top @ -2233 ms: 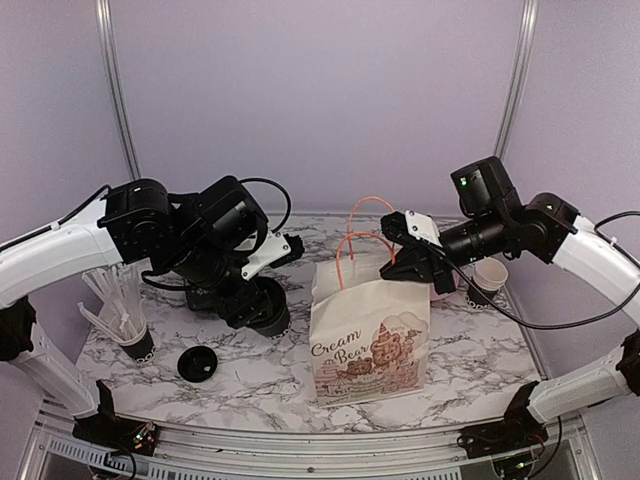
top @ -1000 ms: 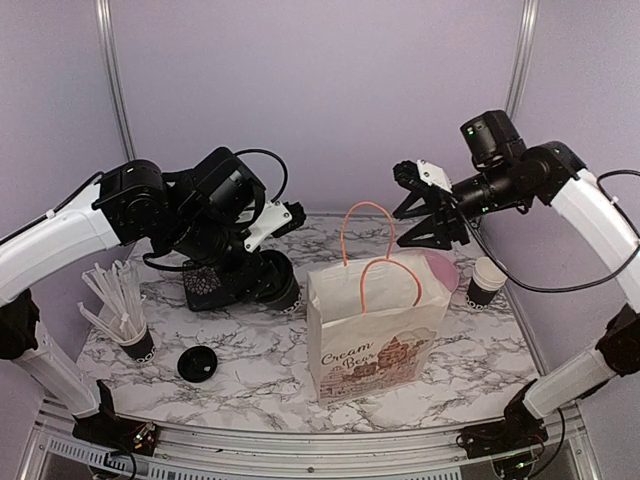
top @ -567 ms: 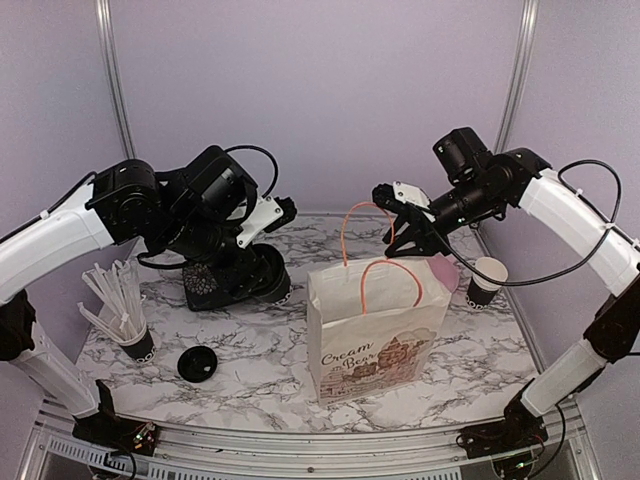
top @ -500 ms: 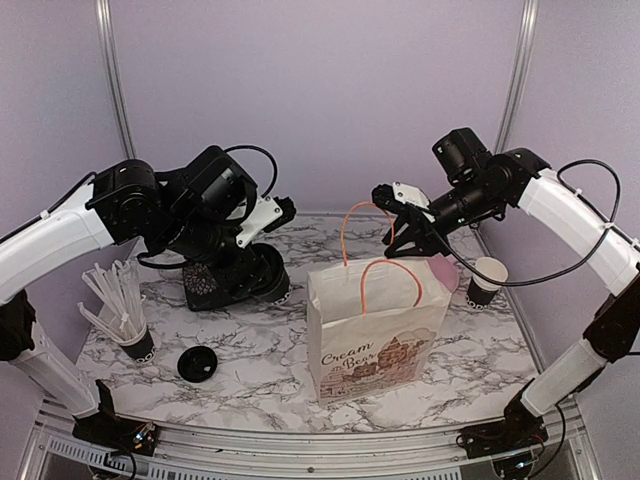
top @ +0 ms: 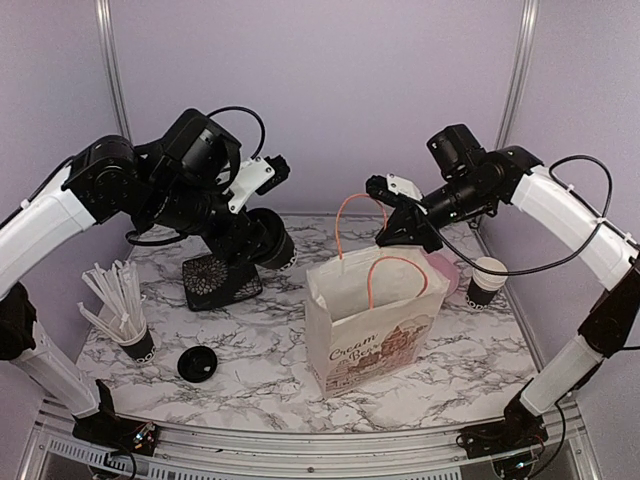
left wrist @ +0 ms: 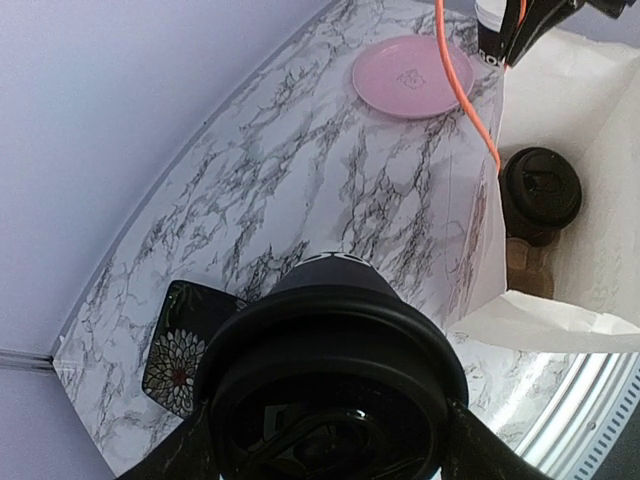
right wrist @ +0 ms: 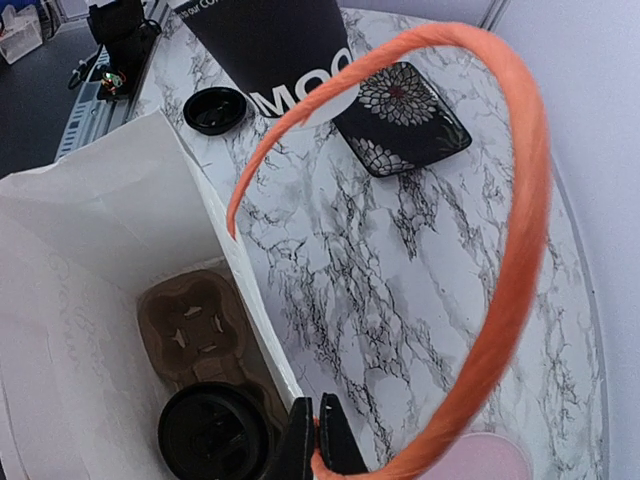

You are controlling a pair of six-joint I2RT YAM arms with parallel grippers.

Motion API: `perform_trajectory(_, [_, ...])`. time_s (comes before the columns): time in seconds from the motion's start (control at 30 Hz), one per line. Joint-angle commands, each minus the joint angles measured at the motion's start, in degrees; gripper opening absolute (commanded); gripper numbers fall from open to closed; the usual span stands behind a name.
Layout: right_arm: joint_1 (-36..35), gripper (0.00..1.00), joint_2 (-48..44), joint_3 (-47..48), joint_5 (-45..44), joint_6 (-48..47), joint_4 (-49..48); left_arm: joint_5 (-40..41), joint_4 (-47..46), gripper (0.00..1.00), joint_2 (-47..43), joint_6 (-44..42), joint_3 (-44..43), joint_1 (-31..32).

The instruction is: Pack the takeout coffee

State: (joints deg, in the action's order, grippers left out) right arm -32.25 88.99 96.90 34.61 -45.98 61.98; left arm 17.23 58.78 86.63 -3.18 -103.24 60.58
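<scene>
The left gripper (left wrist: 335, 445) is clamping a lidded coffee cup (top: 270, 247) and holding it in the air over the white, grey-veined marble table (top: 260, 375), left of the paper bag (top: 372, 325). The right gripper (right wrist: 318, 440) is pinching the bag's orange handle (right wrist: 500, 250) between closed fingers. A second lidded cup (right wrist: 213, 437) is sitting inside the bag in a cardboard carrier (right wrist: 193, 328). An open cup (top: 487, 280), a loose lid (top: 197, 363), a pink plate (left wrist: 412, 75) and a floral tray (top: 222, 280) are resting on the marble. Lilac walls (top: 320, 100) with metal posts (top: 113, 90) are enclosing the cell.
</scene>
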Motion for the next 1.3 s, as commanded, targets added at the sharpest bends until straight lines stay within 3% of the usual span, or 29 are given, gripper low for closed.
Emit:
perform_trajectory(0.0, [-0.1,0.0,-4.4,0.0,0.6,5.8,-6.0,3.0,1.9,0.56,-0.1,1.4,-7.2,-0.2])
perform_trajectory(0.23, [-0.5,0.0,-8.4,-4.4,-1.4,11.9,-10.3,-2.0,1.9,0.55,0.2,4.8,-14.5,4.0])
perform_trajectory(0.47, [-1.1,0.0,-10.1,-8.7,-0.9,15.3,-12.0,-1.2,2.6,0.55,2.9,4.2,-16.6,9.2])
perform_trajectory(0.8, [-1.0,0.0,-11.1,-10.0,-7.9,21.4,-14.5,-1.8,2.6,0.55,4.7,3.8,-18.4,10.8])
perform_trajectory(1.27, [-0.8,0.0,-12.9,-11.5,-4.6,24.0,-14.6,-4.4,2.6,0.54,16.1,-0.5,-26.3,12.9])
